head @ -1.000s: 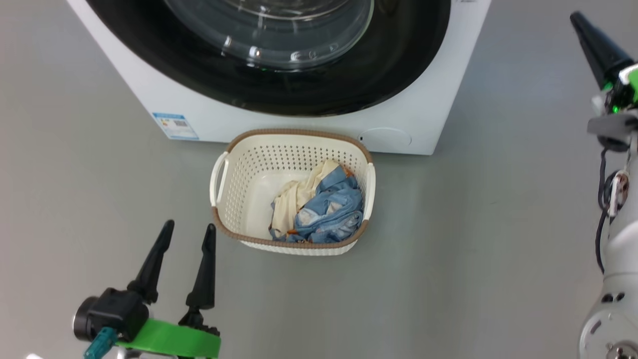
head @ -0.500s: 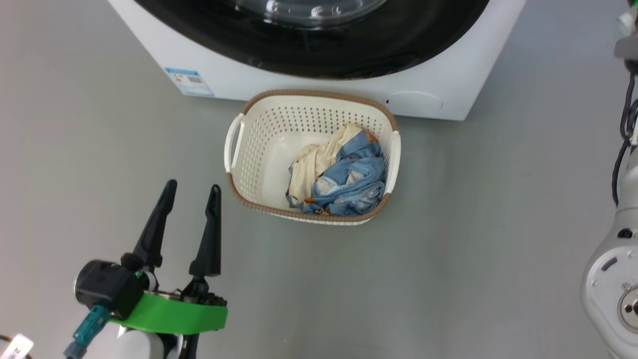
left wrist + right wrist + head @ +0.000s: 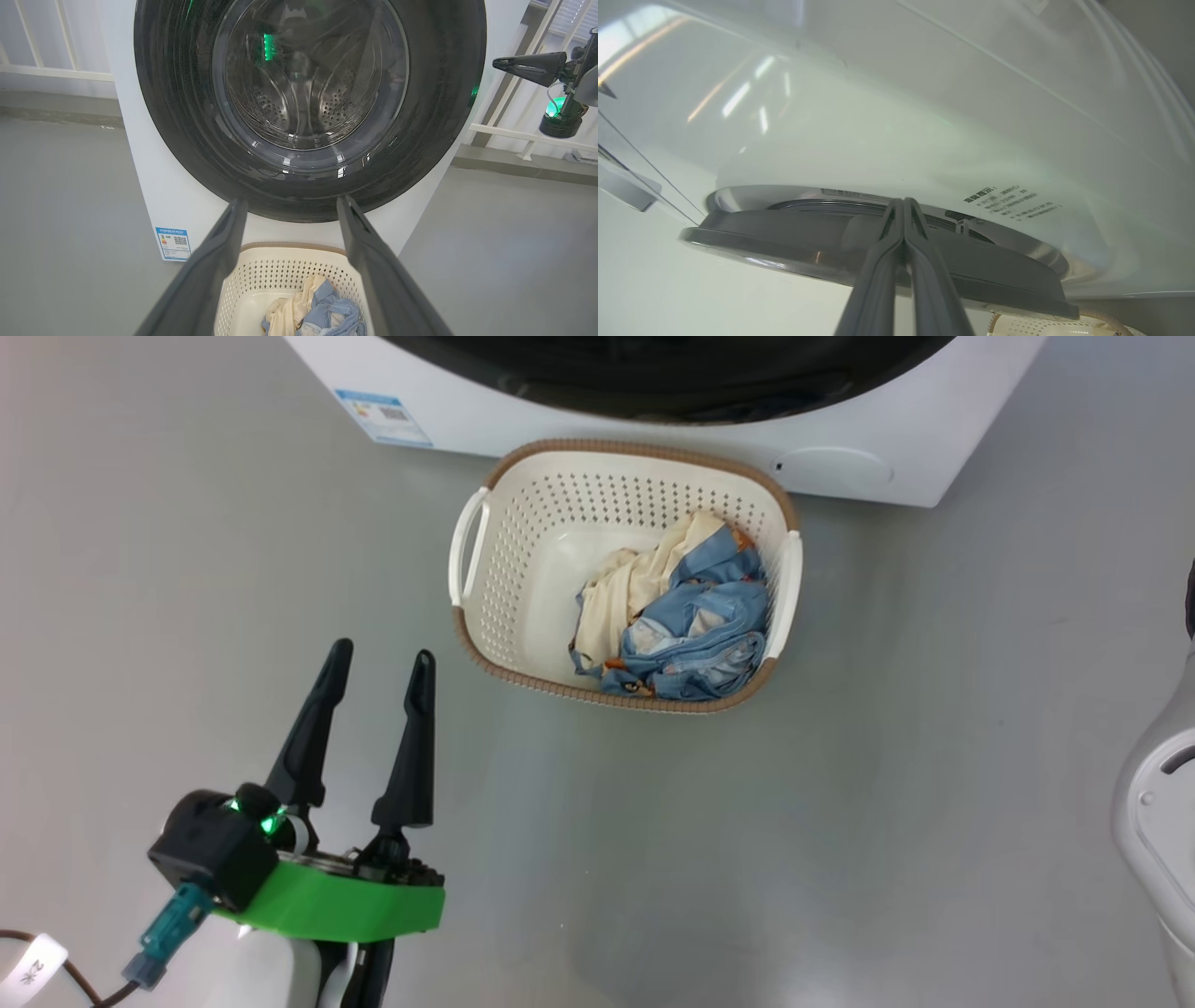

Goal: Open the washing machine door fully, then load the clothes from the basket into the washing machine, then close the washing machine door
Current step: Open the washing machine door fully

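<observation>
Right hand [image 3: 903,203]: two long dark fingers pressed together, nothing between them. In its wrist view they point at the edge of the large round glossy black washing machine door [image 3: 168,93], seen side-on as a grey rim against the white front. Cannot tell whether the tips touch that rim. In the left wrist view this hand hangs off to the door's right side, level with its upper half, apart from the cabinet.

Left hand [image 3: 381,658]: fingers spread wide, empty, well above the bare grey floor [image 3: 840,803], aimed towards the machine. It is near the small cream-white perforated plastic basket [image 3: 509,579] with the brown woven-look rim, but clear of it.

The basket stands on the floor just in front of the big white front-loading washing machine [image 3: 140,186], below the door. The clothes [image 3: 686,625], light blue denim-like cloth bundled with cream-beige cloth, lie against its right wall.

Judgement: step one is in hand. The door looks shut and nothing is loaded.

Next move, as I read it: the right hand must find the door's edge or catch, get purchase, and swing it all the way round. Hinge side not visible. The left hand is well placed for the clothes afterwards.
</observation>
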You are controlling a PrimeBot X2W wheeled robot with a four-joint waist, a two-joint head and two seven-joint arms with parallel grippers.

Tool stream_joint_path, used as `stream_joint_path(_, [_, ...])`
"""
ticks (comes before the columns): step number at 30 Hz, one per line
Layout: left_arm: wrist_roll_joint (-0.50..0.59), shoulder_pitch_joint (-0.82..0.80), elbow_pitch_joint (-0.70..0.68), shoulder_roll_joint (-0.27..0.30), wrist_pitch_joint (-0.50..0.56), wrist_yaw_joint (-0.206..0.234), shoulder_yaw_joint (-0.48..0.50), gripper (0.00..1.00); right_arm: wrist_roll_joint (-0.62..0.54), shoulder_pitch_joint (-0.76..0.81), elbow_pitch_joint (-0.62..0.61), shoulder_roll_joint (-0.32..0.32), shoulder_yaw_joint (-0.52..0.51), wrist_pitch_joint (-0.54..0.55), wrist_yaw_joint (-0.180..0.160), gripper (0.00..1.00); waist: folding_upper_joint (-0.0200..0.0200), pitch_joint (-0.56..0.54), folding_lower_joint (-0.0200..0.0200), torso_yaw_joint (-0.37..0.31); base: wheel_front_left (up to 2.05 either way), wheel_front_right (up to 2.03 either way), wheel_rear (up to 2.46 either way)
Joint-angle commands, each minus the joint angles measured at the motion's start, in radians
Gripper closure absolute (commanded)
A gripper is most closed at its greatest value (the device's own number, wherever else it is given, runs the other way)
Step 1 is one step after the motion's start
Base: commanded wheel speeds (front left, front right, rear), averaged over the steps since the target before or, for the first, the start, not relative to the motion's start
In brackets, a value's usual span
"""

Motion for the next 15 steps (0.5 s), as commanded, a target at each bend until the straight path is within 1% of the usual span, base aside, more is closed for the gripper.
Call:
stream_joint_path(1, [-0.008, -0.025, -0.027, 0.018, -0.008, -0.003, 0.026, 0.0, -0.002, -0.051, -0.007, 0.021, 0.025, 0.007, 0.002, 1.0, -0.0001, 0.02, 0.0, 0.018, 0.0, 0.0, 0.0])
stream_joint_path(8, [-0.025, -0.034, -0.029, 0.018, -0.008, -0.003, 0.017, 0.0, -0.004, -0.072, 0.037, 0.021, 0.064, -0.024, 0.002, 1.0, -0.0001, 0.037, 0.0, 0.038, 0.0, 0.0, 0.0])
stream_joint_path(15, [-0.04, -0.037, -0.033, 0.018, -0.008, -0.003, 0.012, 0.0, -0.016, -0.098, 0.062, 0.021, 0.072, -0.057, 0.002, 1.0, -0.0001, 0.053, 0.0, 0.053, 0.0, 0.0, 0.0])
